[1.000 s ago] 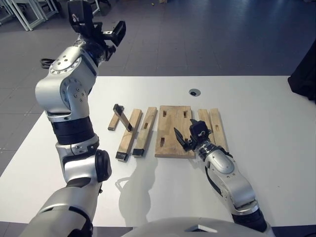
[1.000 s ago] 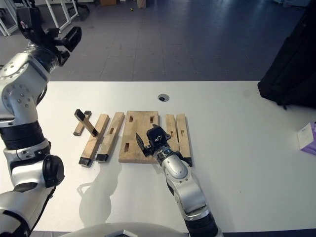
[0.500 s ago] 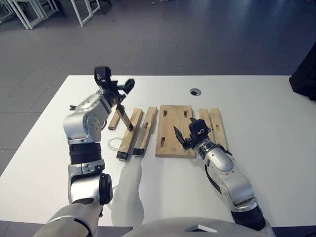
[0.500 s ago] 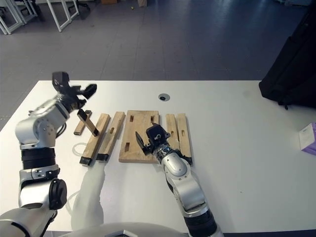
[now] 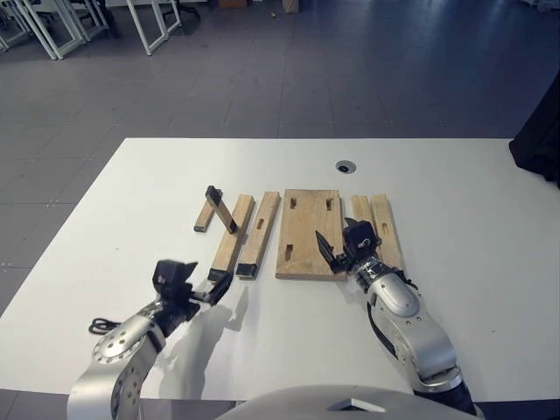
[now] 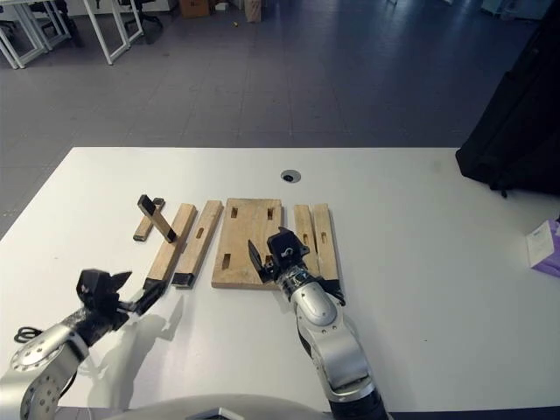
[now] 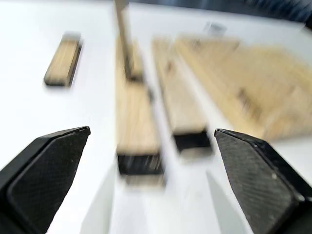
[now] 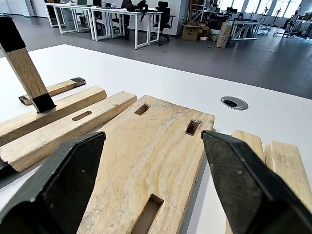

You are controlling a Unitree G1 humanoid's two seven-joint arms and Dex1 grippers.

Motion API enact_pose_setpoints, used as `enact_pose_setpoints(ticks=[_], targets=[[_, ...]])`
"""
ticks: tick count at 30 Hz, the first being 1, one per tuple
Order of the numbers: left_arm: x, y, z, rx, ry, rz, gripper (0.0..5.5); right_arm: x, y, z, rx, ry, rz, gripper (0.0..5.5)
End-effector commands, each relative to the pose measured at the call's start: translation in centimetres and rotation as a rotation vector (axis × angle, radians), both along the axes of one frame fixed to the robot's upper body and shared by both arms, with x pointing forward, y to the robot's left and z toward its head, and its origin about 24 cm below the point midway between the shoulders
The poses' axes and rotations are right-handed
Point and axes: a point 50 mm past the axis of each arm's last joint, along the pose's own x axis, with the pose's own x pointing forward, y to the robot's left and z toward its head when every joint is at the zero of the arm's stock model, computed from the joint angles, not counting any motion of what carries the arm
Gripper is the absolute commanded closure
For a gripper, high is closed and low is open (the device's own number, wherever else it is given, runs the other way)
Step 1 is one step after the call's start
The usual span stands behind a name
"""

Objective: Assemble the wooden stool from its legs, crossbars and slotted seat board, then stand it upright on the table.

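1. the left gripper (image 5: 201, 287) is released, its two fingers (image 7: 46, 178) spread wide with nothing between them. it sits low over the table (image 5: 490, 262), just short of the near ends of two legs.
2. the right gripper (image 5: 339, 248) is released too, jaws apart and empty, poised over the near right corner of the seat board (image 5: 304, 223).
3. the seat board lies flat in the middle of the table, slots facing up.
4. on its left two slotted planks lie side by side, the outer left leg (image 5: 229, 236) and the inner left leg (image 5: 260, 229), both with dark near ends.
5. a dark-tipped crossbar (image 5: 221, 208) stands tilted with its lower end on the outer left leg. a short crossbar (image 5: 203, 215) lies flat on the table just left of it.
6. on the board's right, two more planks lie against each other, the inner right leg (image 5: 359, 210) and the outer right leg (image 5: 385, 229). the right arm hides their near ends.
7. a round cable port (image 5: 346, 164) is set in the table beyond the board.
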Motion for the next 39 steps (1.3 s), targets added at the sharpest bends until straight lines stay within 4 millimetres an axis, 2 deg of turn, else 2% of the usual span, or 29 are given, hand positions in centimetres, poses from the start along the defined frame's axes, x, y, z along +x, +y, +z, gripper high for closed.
enact_pose_setpoints(ticks=[1,4,7,10,12,16,18,21,25,27,28,32,34,35,37,39], targets=[[-1.2,1.2,-1.9,0.112,0.072,-0.036,0.78,-0.1,-0.1,0.0,-0.008,0.006,0.000,1.89],[-0.8,0.5,-4.1,0.132,0.115,-0.059,0.78,-0.1,-0.1,0.0,-0.014,0.004,0.006,1.89],[1.9,-0.2,-5.5,0.197,0.106,0.027,0.78,0.0,0.0,0.1,-0.018,0.001,0.021,1.89],[3.2,-1.2,-6.0,0.194,0.112,0.107,0.99,0.3,0.1,0.2,-0.024,-0.002,0.063,1.89],[3.1,-1.5,-6.7,0.204,0.151,0.132,1.40,0.4,0.0,0.4,-0.026,-0.004,0.064,1.89],[0.6,-3.1,-8.4,0.151,0.320,0.041,1.95,1.1,-0.8,1.3,-0.002,-0.018,0.020,1.89],[-0.2,-3.2,-8.8,0.184,0.367,0.028,2.28,1.7,-1.3,2.3,0.013,-0.040,-0.009,1.89],[0.0,-2.5,-9.2,0.232,0.375,0.063,2.83,2.6,-2.2,3.5,0.010,-0.075,-0.046,1.89],[0.8,-2.0,-9.4,0.263,0.354,0.158,3.43,3.4,-3.1,4.0,-0.014,-0.090,-0.064,1.89],[2.2,-1.9,-7.7,0.248,0.232,0.231,3.44,3.6,-3.6,4.3,0.002,-0.093,-0.056,1.69],[3.4,-2.0,-6.0,0.250,0.123,0.240,3.44,3.6,-3.8,4.5,0.023,-0.092,-0.038,1.53],[7.7,-2.2,3.1,0.218,-0.331,0.237,3.44,4.6,-5.5,4.7,0.024,-0.017,-0.053,0.93],[9.6,-3.7,7.5,0.075,-0.491,0.156,3.44,5.6,-6.5,5.5,0.133,0.036,-0.093,0.93],[10.5,-4.9,9.0,-0.025,-0.520,0.071,3.44,6.0,-6.6,6.3,0.269,0.056,-0.064,0.93],[11.5,-7.0,10.8,-0.249,-0.508,-0.078,3.44,6.3,-6.3,8.4,0.529,0.059,0.064,0.93],[11.7,-9.0,11.6,-0.635,-0.393,-0.287,3.44,6.5,-5.6,10.8,0.795,0.081,0.290,0.93]])
